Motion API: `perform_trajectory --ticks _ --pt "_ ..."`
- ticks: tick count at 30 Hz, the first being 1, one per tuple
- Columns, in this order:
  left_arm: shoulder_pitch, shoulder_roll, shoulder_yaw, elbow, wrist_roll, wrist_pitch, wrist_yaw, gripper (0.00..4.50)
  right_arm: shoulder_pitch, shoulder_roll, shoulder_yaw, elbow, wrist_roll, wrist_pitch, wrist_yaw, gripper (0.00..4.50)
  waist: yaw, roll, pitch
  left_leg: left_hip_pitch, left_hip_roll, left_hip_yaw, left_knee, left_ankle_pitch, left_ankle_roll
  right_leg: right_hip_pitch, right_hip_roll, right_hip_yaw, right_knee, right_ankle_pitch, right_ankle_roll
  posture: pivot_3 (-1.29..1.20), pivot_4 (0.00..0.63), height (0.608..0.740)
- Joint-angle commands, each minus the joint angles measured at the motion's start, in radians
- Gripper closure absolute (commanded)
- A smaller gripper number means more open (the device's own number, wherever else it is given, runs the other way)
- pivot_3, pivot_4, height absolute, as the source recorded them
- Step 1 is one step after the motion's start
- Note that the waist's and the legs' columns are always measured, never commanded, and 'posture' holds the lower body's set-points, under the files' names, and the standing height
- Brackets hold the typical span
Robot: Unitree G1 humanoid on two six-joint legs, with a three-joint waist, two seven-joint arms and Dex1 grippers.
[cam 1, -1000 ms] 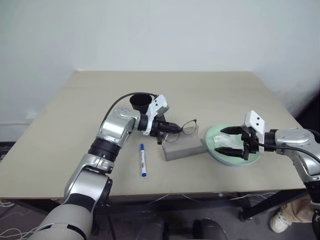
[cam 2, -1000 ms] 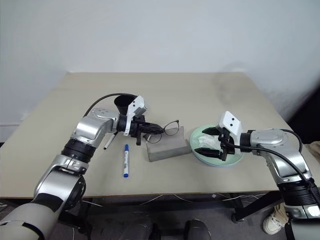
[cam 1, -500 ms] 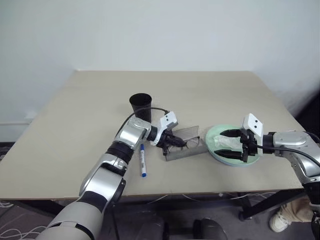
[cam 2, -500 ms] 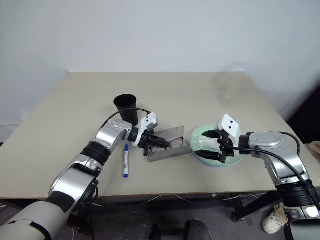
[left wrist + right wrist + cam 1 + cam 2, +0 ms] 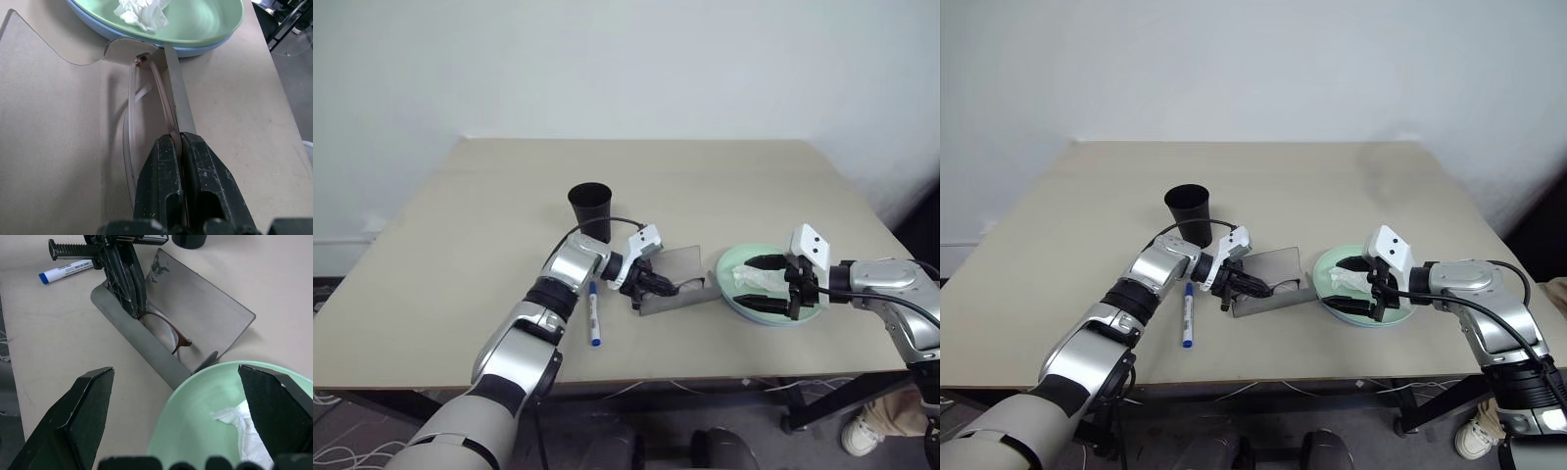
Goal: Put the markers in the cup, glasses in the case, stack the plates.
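The grey case (image 5: 683,267) lies open at mid-table, its lid tilted up. The glasses (image 5: 171,326) lie inside it, and my left gripper (image 5: 177,139) reaches into the case, shut on their thin rim. The black cup (image 5: 590,209) stands upright behind my left arm. A blue-capped marker (image 5: 593,315) lies flat on the table near the case. The mint green plate (image 5: 205,19) sits on the light blue plate (image 5: 205,46), right of the case. My right gripper (image 5: 766,284) hovers wide open over the plates, holding nothing.
A crumpled white tissue (image 5: 751,281) lies in the green plate under my right gripper. The case's end nearly touches the plates. The table (image 5: 724,186) has open room at the back and the far left.
My left gripper came down and carried the glasses from above the case into its open tray. The right arm kept still.
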Motion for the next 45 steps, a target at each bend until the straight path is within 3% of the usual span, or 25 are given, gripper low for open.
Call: perform_trajectory --ticks 1,7,15,22,25,32,38,45 --pt "-0.014 -0.005 0.027 -0.028 -0.008 0.008 0.017 3.44 -0.009 -0.004 -0.028 -0.026 0.006 -0.017 -0.003 0.09 0.0 0.0 0.0 0.0 0.0 0.0 0.0 0.0 0.0 0.0 0.0 0.0 0.0 0.0 0.0 0.0 0.0 0.723" --pt "-0.005 0.047 0.085 -0.116 -0.037 0.017 0.045 1.37 -0.014 -0.001 -0.023 -0.022 0.005 -0.019 -0.002 0.09 -0.001 0.0 0.0 0.0 0.0 0.0 0.0 0.0 0.0 -0.001 0.0 0.0 0.0 0.0 0.0 0.0 0.0 0.723" --pt "0.1 0.157 0.193 -0.487 -0.152 0.176 0.09 1.37 -0.024 0.008 -0.012 -0.012 0.001 -0.023 0.002 0.09 -0.001 0.0 0.0 0.0 0.001 0.0 0.0 -0.003 -0.005 -0.001 0.0 0.001 0.0 0.0 0.0 0.0 0.0 0.723" --pt "0.13 0.094 0.238 -0.438 -0.09 0.086 0.377 1.37 -0.046 0.02 0.002 0.003 -0.004 -0.024 0.011 0.09 0.0 0.0 0.0 0.001 0.0 0.0 0.001 -0.002 -0.005 0.002 0.0 0.001 0.0 0.001 0.0 0.0 0.0 0.723" --pt "0.123 0.064 0.215 -0.375 -0.046 0.035 0.455 1.94 -0.055 0.02 0.005 0.009 -0.004 -0.024 0.014 0.09 0.0 0.0 0.0 0.002 0.0 0.0 0.001 -0.002 -0.005 0.002 0.0 0.001 0.001 0.001 0.001 0.0 0.0 0.723" --pt "0.029 0.008 0.171 -0.105 0.058 -0.105 0.592 4.47 -0.063 0.015 0.009 0.016 -0.004 -0.027 0.022 0.09 0.0 0.0 0.0 0.001 0.0 0.0 0.001 0.0 -0.001 0.001 0.001 0.001 0.0 0.001 0.001 0.0 0.0 0.723" --pt "-0.049 -0.027 0.164 0.02 0.075 -0.169 0.58 4.47 -0.053 0.013 0.001 0.006 -0.003 -0.023 0.018 0.09 0.0 0.0 0.0 0.0 -0.001 0.0 0.001 -0.003 -0.005 0.001 0.0 0.0 0.0 0.001 0.001 0.0 0.0 0.723" --pt "-0.01 -0.003 0.099 -0.05 0.091 -0.151 0.42 4.47 -0.041 0.011 -0.008 -0.007 0.001 -0.019 0.008 0.09 -0.001 0.0 0.0 0.0 0.0 0.0 0.001 -0.003 -0.005 0.0 0.0 -0.001 0.0 0.001 0.001 0.0 0.0 0.723"
